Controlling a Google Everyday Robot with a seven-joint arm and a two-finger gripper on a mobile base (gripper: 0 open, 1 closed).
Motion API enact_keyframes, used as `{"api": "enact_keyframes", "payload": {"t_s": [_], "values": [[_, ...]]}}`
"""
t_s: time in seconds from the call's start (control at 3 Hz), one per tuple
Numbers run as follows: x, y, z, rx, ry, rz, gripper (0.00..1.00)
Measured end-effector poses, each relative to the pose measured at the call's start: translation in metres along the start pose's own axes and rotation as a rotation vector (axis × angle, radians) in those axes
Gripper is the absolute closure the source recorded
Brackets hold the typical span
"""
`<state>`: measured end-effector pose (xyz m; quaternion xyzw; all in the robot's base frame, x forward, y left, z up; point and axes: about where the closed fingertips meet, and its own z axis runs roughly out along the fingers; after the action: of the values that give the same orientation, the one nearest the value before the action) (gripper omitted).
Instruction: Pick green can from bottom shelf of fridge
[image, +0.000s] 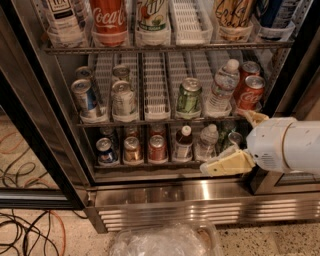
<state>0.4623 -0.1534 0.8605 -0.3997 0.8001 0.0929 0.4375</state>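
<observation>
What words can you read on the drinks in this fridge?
"Coca", in white script on the red bottle on the top rack.
"TEA", on the bottle with the white label at the top left.
Most other cans and bottles, the green can included: print too blurred to read.
The end effector, at the right end of the bottom shelf by the green can: no text.

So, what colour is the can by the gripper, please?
Dark green can, camera view; the gripper is open at the bottom shelf, right end.
</observation>
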Motion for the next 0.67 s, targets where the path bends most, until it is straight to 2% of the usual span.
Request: {"api": "enact_keyframes", "payload": {"t_s": [0.67], "values": [[0.032, 0.008, 0.032, 0.139, -0.111, 0.146, 0.00]]}}
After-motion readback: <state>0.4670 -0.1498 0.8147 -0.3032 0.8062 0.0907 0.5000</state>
